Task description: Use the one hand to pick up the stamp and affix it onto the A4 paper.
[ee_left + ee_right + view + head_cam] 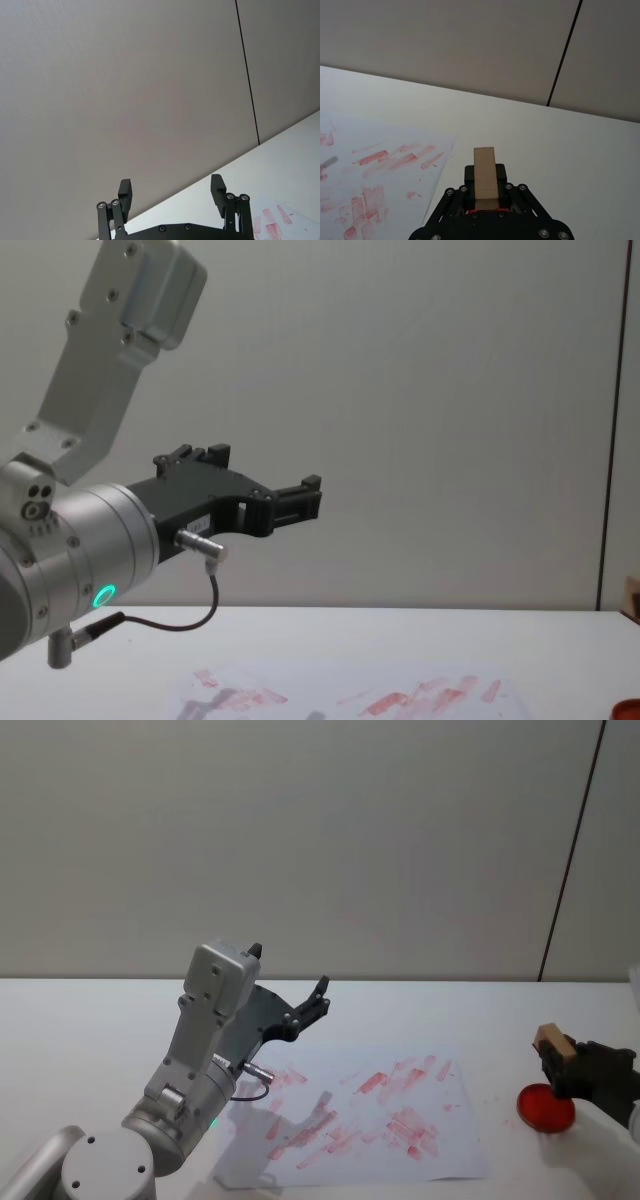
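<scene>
**Stamp in the right gripper, paper lies to its left**

The right gripper (562,1065) is clamped on the stamp (553,1042), a small tan wooden block. In the right wrist view the block (485,178) stands out from between the fingers, its long axis in line with the fingers. The gripper hangs above the red ink pad (546,1107), near the right edge of the table (90,1020).

The A4 paper (440,1160) lies flat in the middle of the table, to the left of the stamp and well apart from it. Many red marks already cover it.

I judge that the coming move is to let go of the stamp near the ink pad. The way to the paper looks free.

The left gripper (318,998), on the big silver arm, is raised over the far left corner of the paper, fingers apart and holding nothing. It could be in the way if the stamp goes to that corner; the near right part has more room.
</scene>
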`<state>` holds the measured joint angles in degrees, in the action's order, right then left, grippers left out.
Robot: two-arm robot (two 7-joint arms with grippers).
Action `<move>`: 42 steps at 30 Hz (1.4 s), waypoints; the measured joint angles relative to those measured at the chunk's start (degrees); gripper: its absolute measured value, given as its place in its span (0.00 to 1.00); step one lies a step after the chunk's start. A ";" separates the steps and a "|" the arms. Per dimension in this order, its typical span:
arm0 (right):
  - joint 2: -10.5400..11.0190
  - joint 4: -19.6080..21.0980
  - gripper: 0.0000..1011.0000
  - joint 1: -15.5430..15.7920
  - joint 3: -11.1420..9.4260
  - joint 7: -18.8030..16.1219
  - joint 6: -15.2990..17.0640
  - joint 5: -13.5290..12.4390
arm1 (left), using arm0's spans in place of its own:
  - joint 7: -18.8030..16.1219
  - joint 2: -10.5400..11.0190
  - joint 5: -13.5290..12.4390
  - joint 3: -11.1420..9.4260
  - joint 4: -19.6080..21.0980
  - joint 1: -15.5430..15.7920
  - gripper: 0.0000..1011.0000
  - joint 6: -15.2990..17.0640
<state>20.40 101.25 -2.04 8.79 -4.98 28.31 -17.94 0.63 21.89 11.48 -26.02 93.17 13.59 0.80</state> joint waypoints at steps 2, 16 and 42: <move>0.43 -0.03 0.22 0.26 -0.22 -0.07 0.08 0.18 | 0.00 0.00 0.00 0.00 0.00 0.00 0.99 0.00; 0.82 -3.09 0.22 -0.05 0.37 -1.91 0.24 3.87 | -0.01 0.00 0.00 0.00 0.00 0.00 0.99 0.00; 0.15 -7.07 0.53 -0.63 1.56 -3.20 0.50 7.91 | 0.00 0.00 0.00 0.00 0.00 0.00 0.99 0.00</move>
<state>20.56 94.19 -2.68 10.35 -8.18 28.81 -10.03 0.63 21.89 11.48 -26.03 93.17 13.59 0.80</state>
